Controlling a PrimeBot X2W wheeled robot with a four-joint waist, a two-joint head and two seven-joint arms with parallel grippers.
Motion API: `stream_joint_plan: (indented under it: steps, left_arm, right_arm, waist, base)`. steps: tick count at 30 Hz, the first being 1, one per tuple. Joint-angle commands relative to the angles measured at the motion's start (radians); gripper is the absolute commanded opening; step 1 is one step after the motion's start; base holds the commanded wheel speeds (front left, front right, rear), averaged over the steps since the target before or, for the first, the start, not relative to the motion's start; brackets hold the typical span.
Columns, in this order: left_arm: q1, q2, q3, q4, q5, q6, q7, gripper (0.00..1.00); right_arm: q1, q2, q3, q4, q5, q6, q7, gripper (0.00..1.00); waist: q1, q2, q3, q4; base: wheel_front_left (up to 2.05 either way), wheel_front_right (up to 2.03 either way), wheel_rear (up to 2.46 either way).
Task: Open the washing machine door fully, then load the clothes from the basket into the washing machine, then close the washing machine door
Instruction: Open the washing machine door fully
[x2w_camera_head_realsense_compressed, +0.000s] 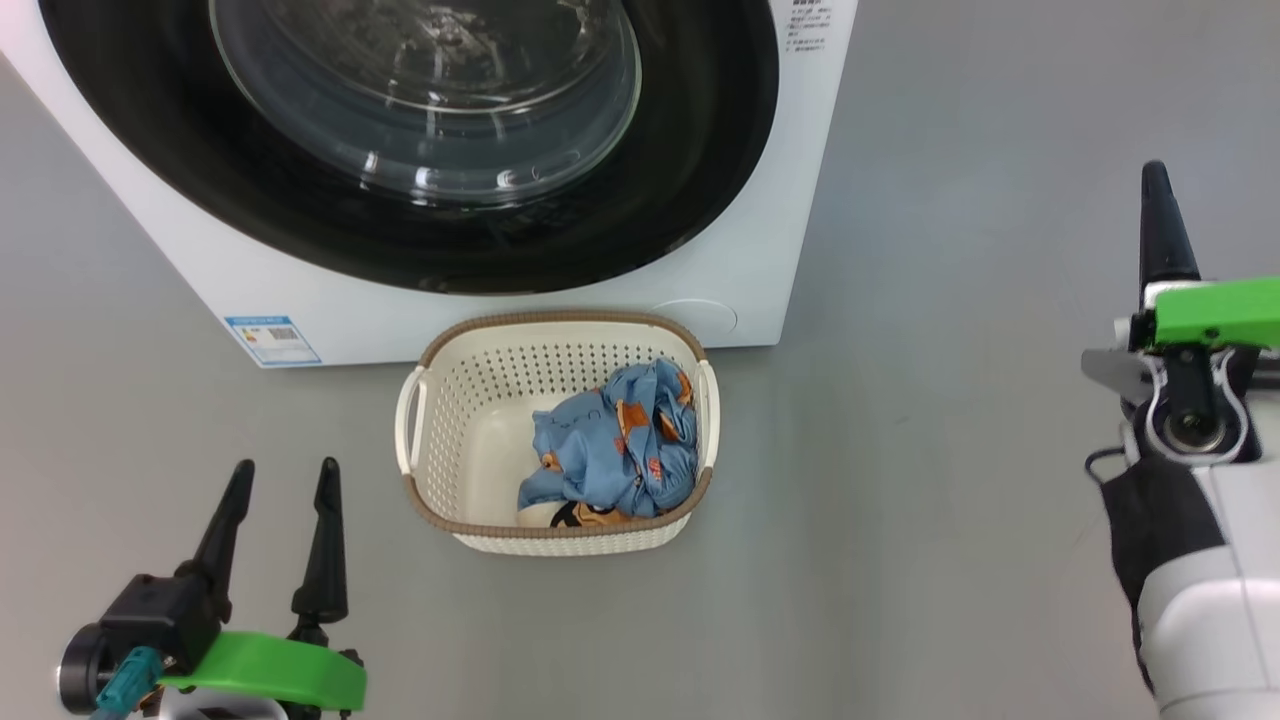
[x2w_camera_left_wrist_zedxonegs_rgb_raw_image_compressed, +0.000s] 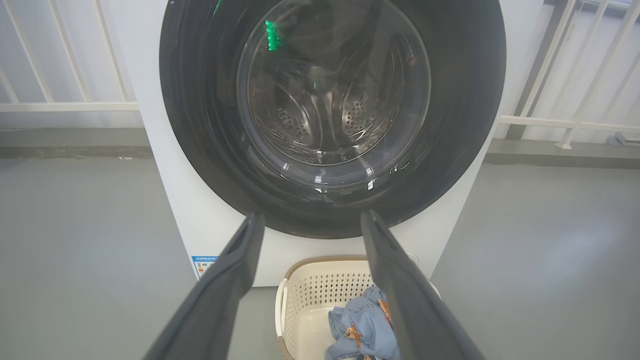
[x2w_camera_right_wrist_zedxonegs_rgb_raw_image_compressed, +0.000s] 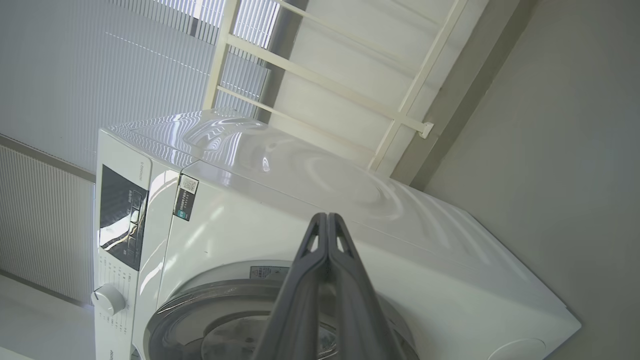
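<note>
Soft, even daylight; glints on the door (x2w_camera_head_realsense_compressed: 430, 130).

Ahead of me, washing machine (x2w_camera_head_realsense_compressed: 790, 200) on floor (x2w_camera_head_realsense_compressed: 950, 450), washing machine door (x2w_camera_head_realsense_compressed: 700, 150) set in its front. Just before it, below door, basket (x2w_camera_head_realsense_compressed: 480, 390) on floor. In basket, toward right side, clothes (x2w_camera_head_realsense_compressed: 610, 450). My left tool (x2w_camera_head_realsense_compressed: 285, 470) left of basket, nearer me; my right tool (x2w_camera_head_realsense_compressed: 1157, 180) well right of it.
</note>
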Motion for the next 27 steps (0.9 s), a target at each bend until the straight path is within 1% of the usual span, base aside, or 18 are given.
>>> stream_joint_plan:
  steps: [1, 4, 6, 9, 12, 13, 18, 22, 27]
  left_arm:
    - [-0.036, 0.01, 0.025, -0.025, 0.0, -0.002, -0.006, 1.0]
    - [-0.044, 0.008, 0.012, -0.025, -0.001, -0.002, -0.006, 1.0]
    - [-0.051, 0.006, 0.005, -0.022, -0.008, -0.002, -0.006, 1.0]
    - [-0.063, 0.006, -0.007, -0.022, -0.01, -0.002, -0.006, 1.0]
    - [-0.076, 0.004, -0.017, -0.027, -0.01, -0.002, -0.006, 1.0]
    - [-0.076, 0.004, -0.017, -0.027, -0.01, -0.002, -0.006, 1.0]
    - [-0.103, 0.002, -0.035, -0.034, -0.013, -0.002, -0.006, 1.0]
    - [-0.125, -0.001, -0.053, -0.042, -0.014, -0.002, -0.006, 1.0]
    - [-0.159, -0.005, -0.068, -0.045, -0.026, -0.002, -0.006, 1.0]
  right_arm:
    - [-0.058, -0.008, 0.014, -0.003, 0.037, 0.002, 0.047, 0.0]
    - [-0.12, -0.038, 0.004, 0.051, 0.085, 0.002, 0.13, 0.0]
    - [-0.161, -0.063, 0.008, 0.08, 0.094, 0.002, 0.174, 0.0]
    - [-0.223, -0.084, 0.005, 0.127, 0.128, 0.002, 0.258, 0.0]
    - [-0.282, -0.098, 0.0, 0.166, 0.161, 0.002, 0.341, 0.0]
    - [-0.282, -0.098, 0.0, 0.166, 0.161, 0.002, 0.341, 0.0]
    - [-0.386, -0.115, -0.028, 0.22, 0.236, 0.002, 0.473, 0.0]
    - [-0.461, -0.134, -0.034, 0.264, 0.253, 0.002, 0.527, 0.0]
    - [-0.56, -0.164, -0.025, 0.306, 0.233, 0.002, 0.545, 0.0]
  waist:
    - [0.0, 0.0, 0.021, 0.006]
    - [0.0, 0.0, 0.043, 0.012]
    - [0.0, 0.0, 0.056, 0.016]
    - [0.0, 0.0, 0.081, 0.023]
    - [0.0, 0.0, 0.102, 0.031]
    - [0.0, 0.0, 0.102, 0.031]
    - [0.0, 0.0, 0.142, 0.048]
    - [0.0, 0.0, 0.178, 0.066]
    - [0.0, 0.0, 0.241, 0.088]
  base:
    - [0.0, 0.0, 0.0]
    - [0.0, 0.0, 0.0]
    - [0.0, 0.0, 0.0]
    - [0.0, 0.0, 0.0]
    - [0.0, 0.0, 0.0]
    - [0.0, 0.0, 0.0]
    - [0.0, 0.0, 0.0]
    - [0.0, 0.0, 0.0]
    - [0.0, 0.0, 0.0]
